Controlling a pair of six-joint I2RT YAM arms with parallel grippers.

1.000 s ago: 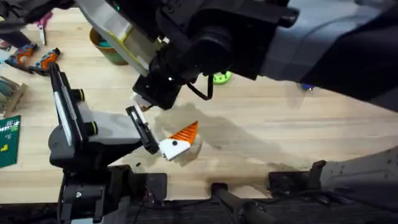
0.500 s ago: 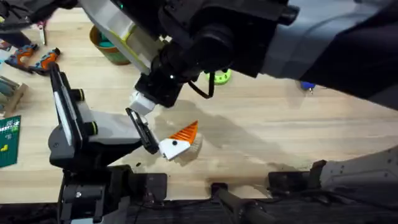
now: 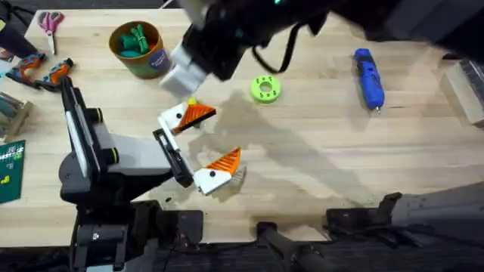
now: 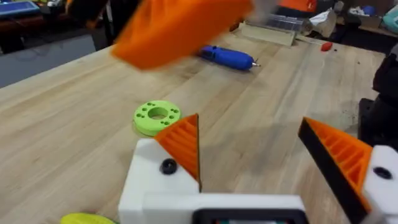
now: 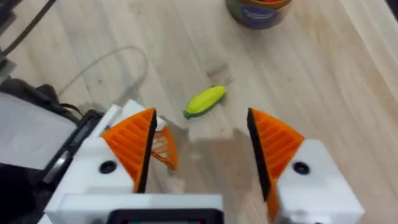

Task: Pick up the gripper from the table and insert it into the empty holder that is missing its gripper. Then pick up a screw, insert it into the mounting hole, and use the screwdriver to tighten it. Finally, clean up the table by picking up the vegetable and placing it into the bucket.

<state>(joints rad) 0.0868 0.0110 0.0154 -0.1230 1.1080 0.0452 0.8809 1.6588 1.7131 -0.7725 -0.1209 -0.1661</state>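
Observation:
The yellow-green vegetable (image 5: pixel 205 101) lies on the table (image 3: pixel 318 166) near the bucket (image 3: pixel 138 47), which holds darker green toy pieces. My right gripper (image 5: pixel 199 134) hangs open just above the vegetable (image 3: pixel 193 102), an orange pad on each finger. My left gripper (image 3: pixel 219 170) rests low in front of it, open and holding nothing. Both of its white holders (image 4: pixel 155 186) carry an orange wedge (image 4: pixel 181 144). The blue screwdriver (image 3: pixel 368 75) lies at the far right. I cannot make out a screw.
A lime-green disc (image 3: pixel 265 88) lies between the vegetable and the screwdriver. Scissors (image 3: pixel 50 21) and small tools (image 3: pixel 41 69) sit at the far left, with a green board (image 3: pixel 10 170) at the left edge. A box (image 3: pixel 467 87) stands at the right edge.
My right arm has swung away from under the camera, uncovering the bucket, disc and screwdriver. Its gripper now sits over the vegetable. The left arm has not moved.

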